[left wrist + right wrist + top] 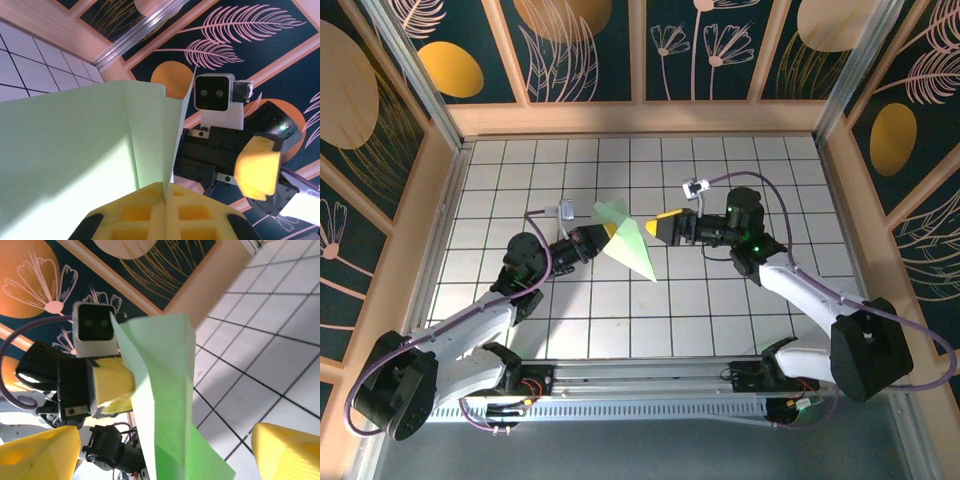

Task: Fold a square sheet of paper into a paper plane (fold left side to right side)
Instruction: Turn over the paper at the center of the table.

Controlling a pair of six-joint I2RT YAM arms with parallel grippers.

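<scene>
Paper plane [628, 240], pale green and folded to a long point, is held up over the middle of the white grid-tiled table [720, 310]. Its sharp tip aims toward the near right and its broad end lies toward the far side. Whether that tip touches the tiles I cannot tell.

The left gripper [607, 232] reaches in from the near left and has the plane by its left edge. In the left wrist view its yellow pads [145, 215] are pressed together, with a crease of the paper running down into the seam between them. From there the paper rises as a wide flat panel on the left and a narrower folded flap on the right.

The right gripper [655, 228] sits just to the right of the plane, facing the left one across it. Its yellow fingers [40, 455] are spread wide apart, one at each lower corner of the right wrist view. The green paper stands in the gap between them, and I see neither finger touching it.

Dark leaf-patterned wall panels [590, 50] close in the far side.
</scene>
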